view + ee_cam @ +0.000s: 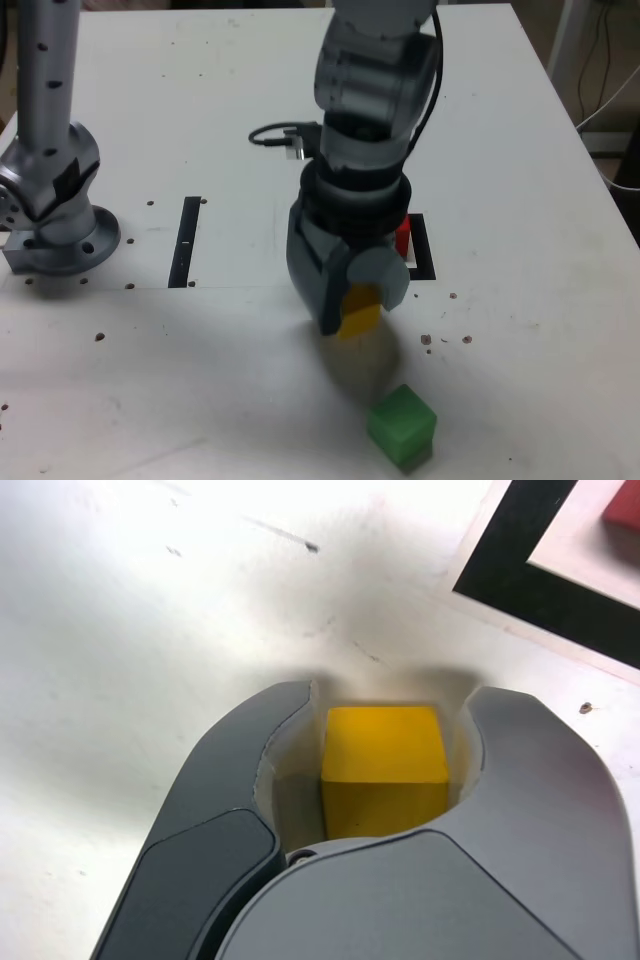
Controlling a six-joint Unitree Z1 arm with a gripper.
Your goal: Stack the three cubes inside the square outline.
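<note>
And the yellow cube [385, 755] sits right between the fingers [392, 730], which are pinching it by two opposite sides, one curved jaw against each. The exterior view shows it too, peeking out low between those same fingers, on the near side of the square outline [424, 250]; whether its underside touches the pale surface [230, 380], I cannot tell. Over to the outline, the only thing here that frames anything: a flat black border with a white centre, and inside it the red cube [403, 237], partly hidden behind the arm [365, 130] in the exterior view. In the wrist view just one corner of the border shows, with a slice of the red cube beyond it, in the white and apart from the black edge visible there. The green cube [402, 424] is outside the border, on the surface, nearer the exterior camera and to the exterior view's right of the yellow one, well apart from the outline. Now for how they point: cubes all, so no long axis to call. The yellow one lies square to the jaws, flat faces towards them, while the outline's edges run at a slant to its sides. The green one is turned so a corner faces the exterior camera. The narrow black strip [185, 240], off to the exterior view's left, runs lengthwise away from that camera.
</note>
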